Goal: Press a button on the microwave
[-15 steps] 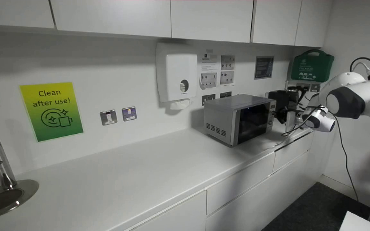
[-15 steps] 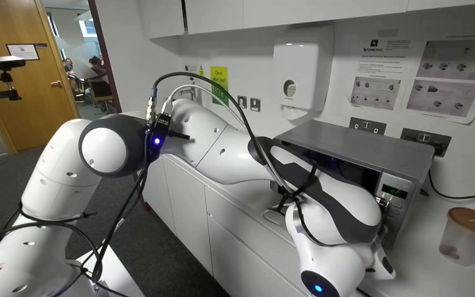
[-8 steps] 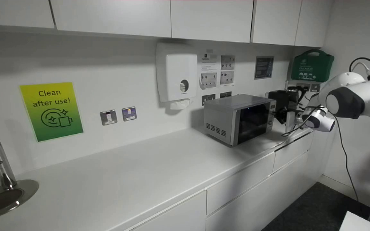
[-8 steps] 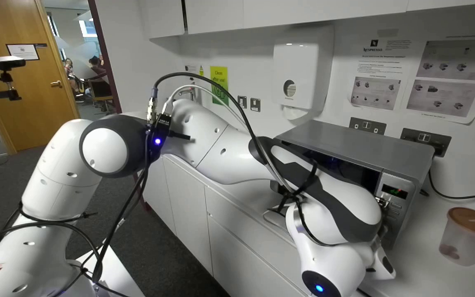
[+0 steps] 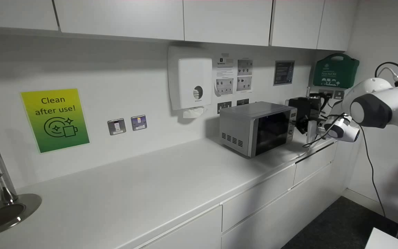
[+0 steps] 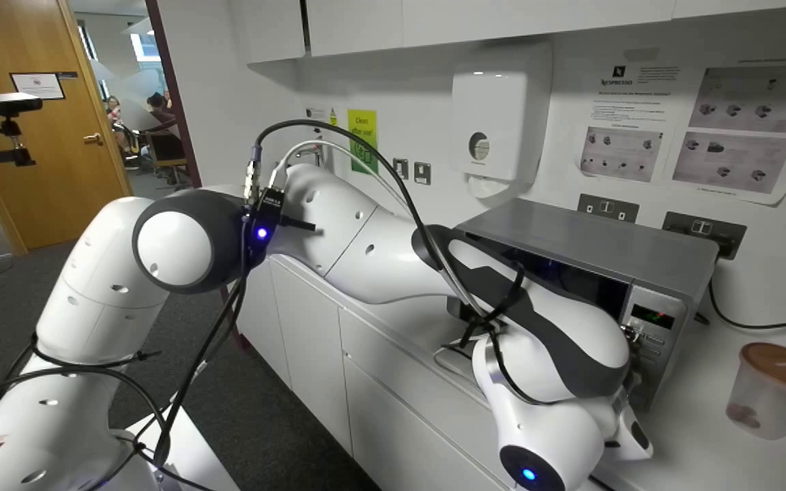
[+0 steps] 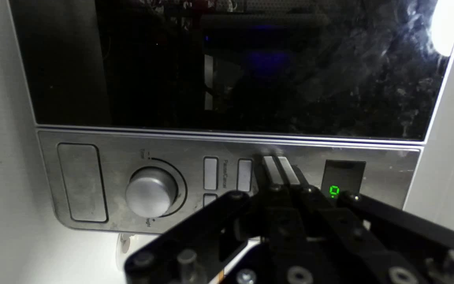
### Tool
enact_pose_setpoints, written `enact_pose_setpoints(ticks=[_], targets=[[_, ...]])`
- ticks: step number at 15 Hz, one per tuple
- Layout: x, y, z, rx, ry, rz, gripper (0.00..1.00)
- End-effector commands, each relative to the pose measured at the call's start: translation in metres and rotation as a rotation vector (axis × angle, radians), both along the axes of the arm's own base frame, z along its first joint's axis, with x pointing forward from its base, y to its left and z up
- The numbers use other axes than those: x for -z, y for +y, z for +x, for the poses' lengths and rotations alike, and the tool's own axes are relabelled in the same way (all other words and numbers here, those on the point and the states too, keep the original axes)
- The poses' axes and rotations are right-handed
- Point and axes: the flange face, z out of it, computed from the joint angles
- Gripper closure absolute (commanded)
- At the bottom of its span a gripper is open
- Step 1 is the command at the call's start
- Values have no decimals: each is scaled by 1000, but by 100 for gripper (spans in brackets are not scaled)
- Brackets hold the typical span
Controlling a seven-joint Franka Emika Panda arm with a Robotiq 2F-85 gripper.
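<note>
The silver-grey microwave [image 5: 235, 131] stands on the counter; it also shows partly behind the arm in an exterior view [image 6: 591, 235]. In the wrist view its control panel [image 7: 116, 157] has a round knob [image 7: 151, 193], pale buttons [image 7: 244, 175] and a dark display [image 7: 343, 173] with a green digit. My gripper [image 7: 276, 158] is shut and empty, its two fingers [image 7: 273, 171] side by side. The fingertips are at the panel, between a button and the display. Whether they touch it, and what lies under them, I cannot tell. The arm mostly hides the gripper in an exterior view.
A clear tub with a brown lid [image 6: 782, 368] stands beside the microwave. A black appliance [image 5: 301, 108] is behind the gripper. A white dispenser [image 5: 192, 79] hangs on the wall. The counter's front edge [image 5: 254, 186] runs below the arm. A cable hangs from the wrist.
The arm's wrist has shifted only very slightly. The gripper stays at the panel, and the microwave has not moved.
</note>
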Motion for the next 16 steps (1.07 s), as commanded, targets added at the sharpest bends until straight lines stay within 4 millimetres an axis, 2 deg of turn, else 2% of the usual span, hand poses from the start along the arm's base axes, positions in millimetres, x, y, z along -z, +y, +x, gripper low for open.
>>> enact_pose_setpoints(ticks=[1,6,9,12,15,16], targets=[[-11,-2,14,-2,-2,-23,100],[-25,-3,26,12,-16,-38,100],[-29,-7,24,17,-9,-38,100],[-16,-18,-12,-8,105,7,100],[-11,-15,-67,-155,186,31,100],[-11,-8,-91,-234,192,25,100]])
